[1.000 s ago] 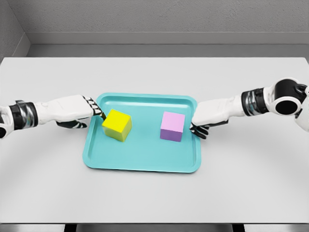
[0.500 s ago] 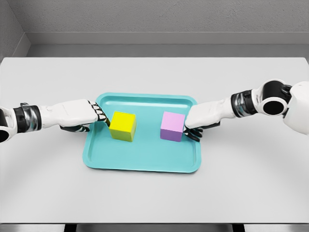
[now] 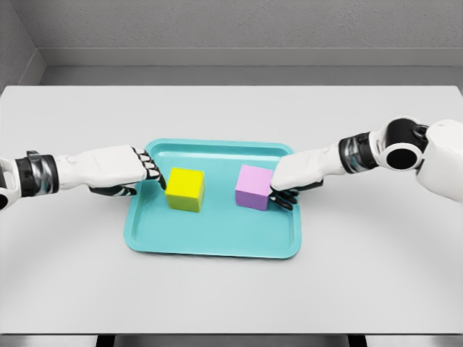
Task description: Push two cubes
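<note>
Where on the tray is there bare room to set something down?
The front strip of the teal tray, below both cubes, is bare, as is the back strip. The left and right are crowded: yellow cube, pink cube, a robot hand pressing in from each side.

Matt plastic-looking tray, cubes; smooth matt table.

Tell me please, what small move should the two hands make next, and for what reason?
Probably both hands should push further inward. The left hand touches the yellow cube's outer side, and the right hand touches the pink cube's outer side. Both cubes sit apart on the teal tray, with bare tray floor between them, so there is room to close that gap.
</note>
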{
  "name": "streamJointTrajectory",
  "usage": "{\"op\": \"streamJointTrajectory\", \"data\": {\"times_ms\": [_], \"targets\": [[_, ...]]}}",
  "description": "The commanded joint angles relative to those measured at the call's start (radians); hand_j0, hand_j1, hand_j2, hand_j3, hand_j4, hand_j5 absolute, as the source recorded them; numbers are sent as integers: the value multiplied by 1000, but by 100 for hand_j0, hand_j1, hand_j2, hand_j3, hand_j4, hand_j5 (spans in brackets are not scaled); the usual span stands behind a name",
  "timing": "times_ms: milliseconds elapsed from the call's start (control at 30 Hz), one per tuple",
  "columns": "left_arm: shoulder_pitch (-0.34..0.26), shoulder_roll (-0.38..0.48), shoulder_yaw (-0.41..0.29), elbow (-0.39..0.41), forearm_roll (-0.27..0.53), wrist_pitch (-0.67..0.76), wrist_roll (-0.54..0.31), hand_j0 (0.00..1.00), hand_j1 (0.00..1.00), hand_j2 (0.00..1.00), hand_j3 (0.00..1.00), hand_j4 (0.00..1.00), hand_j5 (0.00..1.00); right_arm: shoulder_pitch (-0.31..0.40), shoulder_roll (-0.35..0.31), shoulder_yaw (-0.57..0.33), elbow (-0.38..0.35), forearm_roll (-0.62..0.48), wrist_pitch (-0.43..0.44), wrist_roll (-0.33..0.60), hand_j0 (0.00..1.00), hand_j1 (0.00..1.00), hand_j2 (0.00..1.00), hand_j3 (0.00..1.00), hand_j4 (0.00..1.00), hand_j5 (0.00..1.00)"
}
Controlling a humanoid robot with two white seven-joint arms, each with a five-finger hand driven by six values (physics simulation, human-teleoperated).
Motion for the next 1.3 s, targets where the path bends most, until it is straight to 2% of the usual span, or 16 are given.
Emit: {"op": "streamJointTrajectory", "data": {"times_ms": [0,300,367,500,567,733,967,1133,1267], "targets": [[0,-2,-8,-6,7,3,0,69,69,69,69,69,69,0,9,0,0,-5,2,0,16,16,16,16,16,16],[-11,-5,-28,-4,6,3,0,69,69,69,69,69,69,-3,29,2,0,8,2,0,16,16,16,16,16,16],[-12,0,-28,-1,3,3,0,63,63,63,63,63,63,-9,36,2,0,8,2,0,16,16,16,16,16,16],[-11,46,-17,-48,4,3,0,62,62,62,62,62,62,-11,38,3,1,8,2,0,16,16,16,16,16,16],[-9,46,-19,-90,4,3,0,62,62,62,62,62,62,-11,36,3,33,10,2,0,16,16,16,16,16,16],[-11,23,-25,-99,-10,3,0,62,62,62,62,62,62,-12,50,6,96,10,2,0,16,16,16,16,16,16],[-14,-6,-19,-65,-14,3,0,62,62,62,62,62,62,-15,115,6,181,28,2,0,16,16,16,16,16,16],[-29,-39,-19,-9,-28,3,0,62,62,62,62,62,62,-18,113,6,216,31,2,0,16,16,16,16,16,16],[-29,-56,-19,-2,-28,3,0,61,61,61,61,61,61,-18,113,6,245,33,2,0,16,16,16,16,16,16]]}}
